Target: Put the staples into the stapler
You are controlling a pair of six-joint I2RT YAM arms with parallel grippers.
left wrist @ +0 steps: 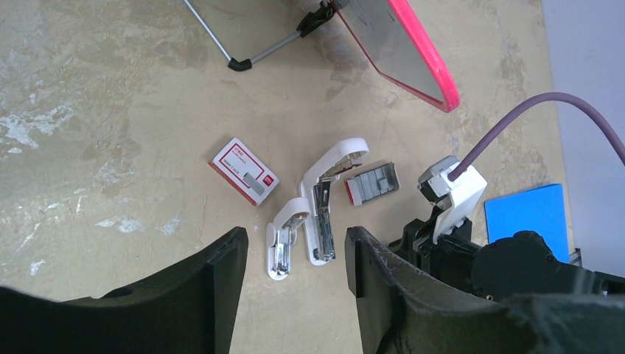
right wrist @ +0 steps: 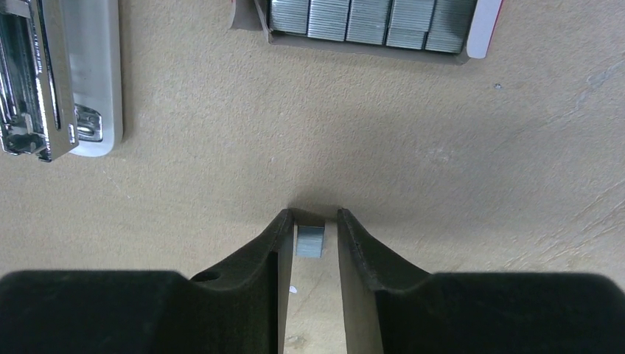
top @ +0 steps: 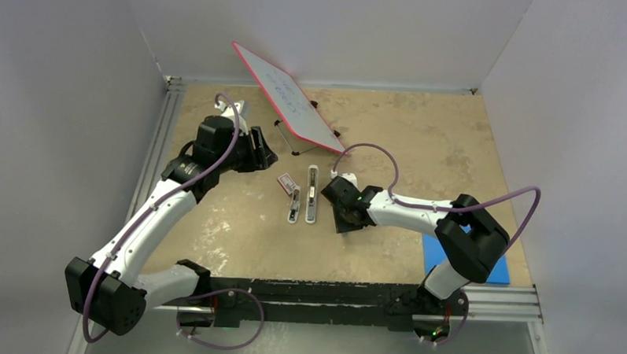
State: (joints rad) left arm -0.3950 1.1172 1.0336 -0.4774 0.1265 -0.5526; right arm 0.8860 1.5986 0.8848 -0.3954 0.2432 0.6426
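The white stapler (top: 312, 194) lies swung open on the table, its metal channel (left wrist: 322, 221) facing up and a smaller open stapler beside it. The red and white staples box (left wrist: 243, 170) lies left of it. The box's inner tray (right wrist: 368, 22), full of staples, sits right of the stapler (right wrist: 88, 74). My right gripper (right wrist: 310, 221) is down at the table with a short strip of staples (right wrist: 309, 242) between its narrow jaws; the strip touches the left finger and a sliver of gap shows on the right. My left gripper (left wrist: 295, 240) hovers open and empty, back from the stapler.
A red-framed whiteboard (top: 289, 97) on a wire stand leans at the back, close to the left gripper (top: 264, 152). A blue pad (top: 433, 256) lies at the near right, partly under the right arm. White walls close in the table on three sides.
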